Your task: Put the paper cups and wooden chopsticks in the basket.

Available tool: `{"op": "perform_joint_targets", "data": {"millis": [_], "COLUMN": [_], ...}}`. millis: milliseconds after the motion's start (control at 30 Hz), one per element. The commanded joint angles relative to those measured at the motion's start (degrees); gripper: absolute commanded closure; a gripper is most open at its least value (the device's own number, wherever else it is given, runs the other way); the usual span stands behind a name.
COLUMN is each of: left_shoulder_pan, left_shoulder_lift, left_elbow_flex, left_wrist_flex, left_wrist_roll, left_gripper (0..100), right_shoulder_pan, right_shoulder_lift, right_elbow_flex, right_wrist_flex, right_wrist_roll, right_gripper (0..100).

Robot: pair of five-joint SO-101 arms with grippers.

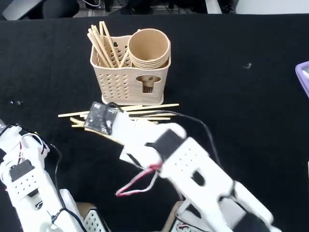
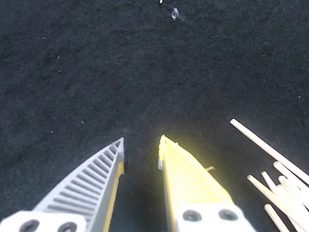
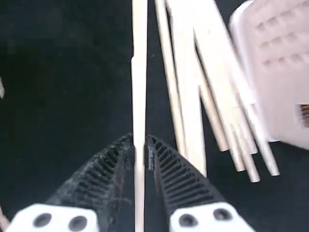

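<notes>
The beige basket (image 1: 126,82) stands at the back middle of the black table. It holds a stack of paper cups (image 1: 148,48) and several wooden chopsticks (image 1: 103,42) standing on end. More loose chopsticks (image 1: 149,110) lie flat in front of it. My right gripper (image 3: 139,143) hangs over that pile, shut on one chopstick (image 3: 139,72) that runs straight out between its fingers; the other sticks (image 3: 203,96) and the basket wall (image 3: 277,72) lie beside it. My left gripper (image 2: 141,142) is open above bare cloth, with chopstick ends (image 2: 282,186) off to one side.
The left arm (image 1: 24,181) sits at the near left corner, and the right arm (image 1: 193,169) reaches in from the near right. A purple object (image 1: 303,75) pokes in at the table's right edge.
</notes>
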Motion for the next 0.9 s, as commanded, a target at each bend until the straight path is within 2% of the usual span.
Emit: {"op": "perform_joint_targets", "data": {"millis": [0,167,333,400,633,867], "left_shoulder_pan": [-0.6,-0.6,-0.2,-0.2,-0.1,-0.1], "left_shoulder_lift": [-0.2,-0.2,-0.2,-0.2,-0.2,-0.2], "left_elbow_flex": [-2.0,-2.0,-1.8,-1.8,-1.8,-1.8], "left_wrist_flex": [-1.1,-1.1,-1.1,-1.1,-1.1,-1.1], "left_wrist_roll": [0.6,0.6,0.5,0.4,0.4,0.4], "left_gripper": [87,87,87,87,87,87], "right_shoulder_pan": [3.3,8.0,8.4,8.5,8.4,11.0], "right_shoulder_lift": [-9.7,-13.4,-9.2,-6.8,1.6,12.7], "right_elbow_flex": [-6.8,-13.0,-13.7,-13.9,-14.4,-22.4], "right_wrist_flex": [-2.0,-16.0,-36.7,-43.8,-69.8,-72.7], "right_wrist_roll": [0.1,-0.1,-11.9,-14.3,-15.6,-15.8], "right_gripper": [98.8,98.8,98.8,98.8,98.8,98.8]}}
